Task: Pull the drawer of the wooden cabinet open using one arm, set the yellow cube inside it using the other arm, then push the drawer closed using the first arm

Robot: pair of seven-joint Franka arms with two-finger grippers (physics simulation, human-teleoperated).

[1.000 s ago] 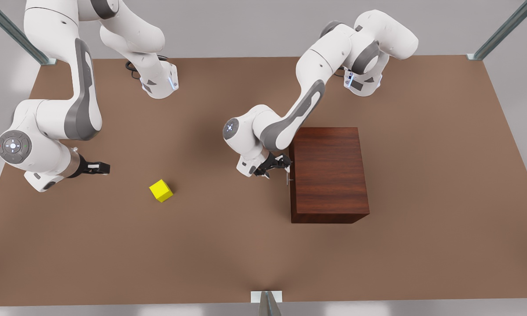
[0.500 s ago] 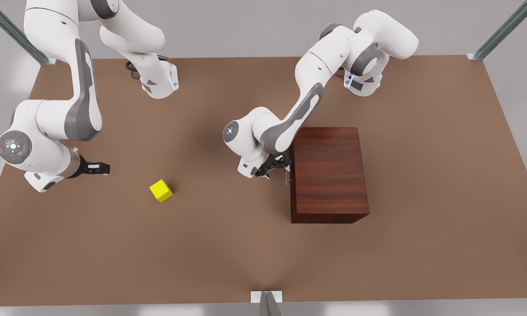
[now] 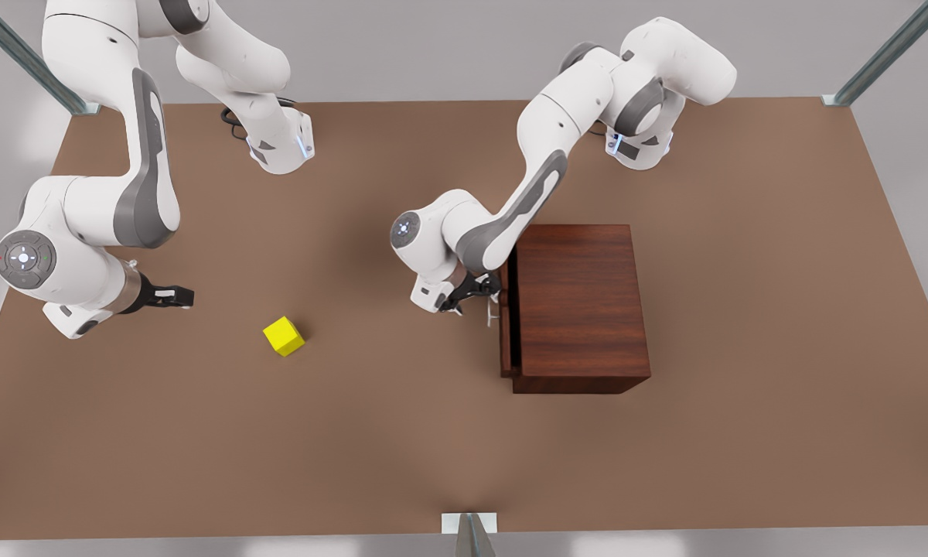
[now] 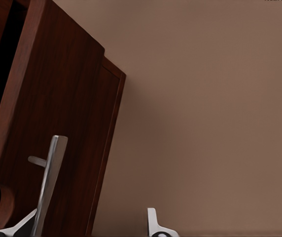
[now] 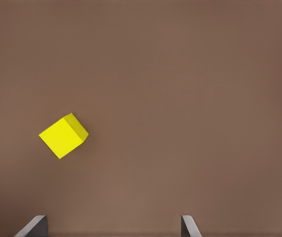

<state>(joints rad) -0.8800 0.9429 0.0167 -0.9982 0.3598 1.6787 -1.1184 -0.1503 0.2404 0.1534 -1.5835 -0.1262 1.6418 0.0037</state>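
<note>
Beside the slightly open drawer point(image 3: 506, 321), the left gripper point(image 3: 475, 296) pulls on its handle point(image 3: 493, 311), fingers spread.

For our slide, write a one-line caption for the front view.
Left gripper at the silver bar handle, drawer slightly open; right gripper waits near the yellow cube.

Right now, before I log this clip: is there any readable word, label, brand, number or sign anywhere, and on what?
None: no readable text.
Wooden cabinet and drawer: bare wood grain.
Yellow cube: plain faces.
Arms: the round wrist cap near the right end effector carries small icon marks, not lettering; blue lights on the bases, no characters.
Left end effector, at the handle: unmarked.
</note>
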